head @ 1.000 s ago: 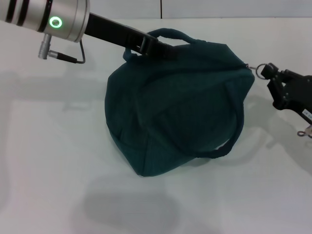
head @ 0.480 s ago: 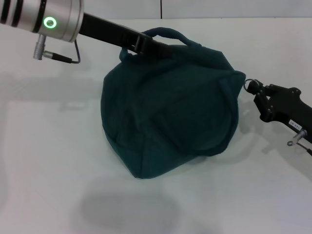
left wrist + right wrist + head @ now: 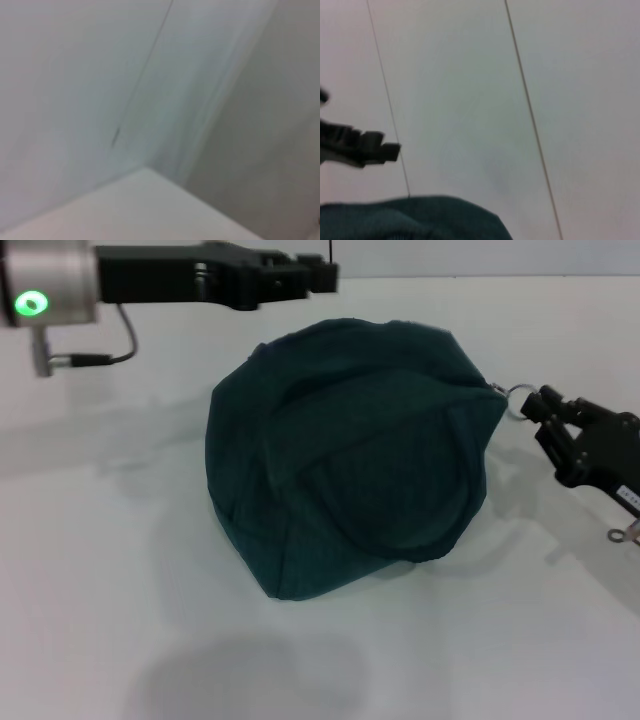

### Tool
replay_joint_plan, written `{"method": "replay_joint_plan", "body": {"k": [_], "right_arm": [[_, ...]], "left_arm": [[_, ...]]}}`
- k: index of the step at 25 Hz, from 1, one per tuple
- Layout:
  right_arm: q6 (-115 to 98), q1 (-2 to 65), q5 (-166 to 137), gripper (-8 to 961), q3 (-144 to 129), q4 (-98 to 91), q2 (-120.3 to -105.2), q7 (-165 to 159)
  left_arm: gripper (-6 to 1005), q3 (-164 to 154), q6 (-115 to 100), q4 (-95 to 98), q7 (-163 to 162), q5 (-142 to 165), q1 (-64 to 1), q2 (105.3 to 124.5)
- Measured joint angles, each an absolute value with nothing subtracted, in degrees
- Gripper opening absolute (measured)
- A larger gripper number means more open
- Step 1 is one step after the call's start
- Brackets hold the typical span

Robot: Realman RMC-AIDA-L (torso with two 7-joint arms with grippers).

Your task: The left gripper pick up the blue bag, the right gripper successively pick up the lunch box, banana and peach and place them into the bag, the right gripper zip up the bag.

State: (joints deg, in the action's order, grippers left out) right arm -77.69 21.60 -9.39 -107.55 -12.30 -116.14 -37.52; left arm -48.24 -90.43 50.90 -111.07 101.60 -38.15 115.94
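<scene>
In the head view we see our left gripper (image 3: pixel 320 276) clear of the slumped dark teal fabric bag (image 3: pixel 345 455), grip unclear; our right gripper (image 3: pixel 535 410) pinches its metal zipper ring (image 3: pixel 515 398). In the right wrist view, 1 bag edge (image 3: pixel 420 220) shows. Unsupported, the bag may drag

The left gripper (image 3: pixel 325 275) has let go of the bag (image 3: pixel 345 450).

Top of the dark teal bag (image 3: pixel 415 220) filled the lower edge, a black end effector (image 3: pixel 362 147) from the other arm jutted in just above it, apart from the fabric, pale wall panels (image 3: pixel 470 90) with thin dark seams stood behind
</scene>
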Motion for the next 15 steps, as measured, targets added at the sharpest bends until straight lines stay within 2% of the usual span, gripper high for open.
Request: {"method": "replay_joint_plan", "body": {"k": [2, 6, 12, 15], "right_arm": [[-79.3, 21.1, -8.0, 24, -107.3, -12.0, -116.09, -37.3], [-83.8, 19.5, -5.7, 184, -105.6, -11.9, -115.94, -36.9], [-94.1, 17.7, -5.8, 415, -100.6, -11.9, -114.94, -36.5], [-99.4, 18.3, -6.9, 547, -100.7, -12.4, -113.28, -37.3]], "left_arm": [[306, -48.2, -90.7, 50.7, -107.7, 98.0, -35.9, 115.67], [470, -48.2, -92.4, 50.0, -98.9, 90.3, -29.5, 114.62], [508, -46.3, -98.0, 45.9, -91.0, 86.3, -23.7, 112.97], [527, -44.4, -102.8, 43.1, -86.6, 86.4, -22.5, 112.69]]}}
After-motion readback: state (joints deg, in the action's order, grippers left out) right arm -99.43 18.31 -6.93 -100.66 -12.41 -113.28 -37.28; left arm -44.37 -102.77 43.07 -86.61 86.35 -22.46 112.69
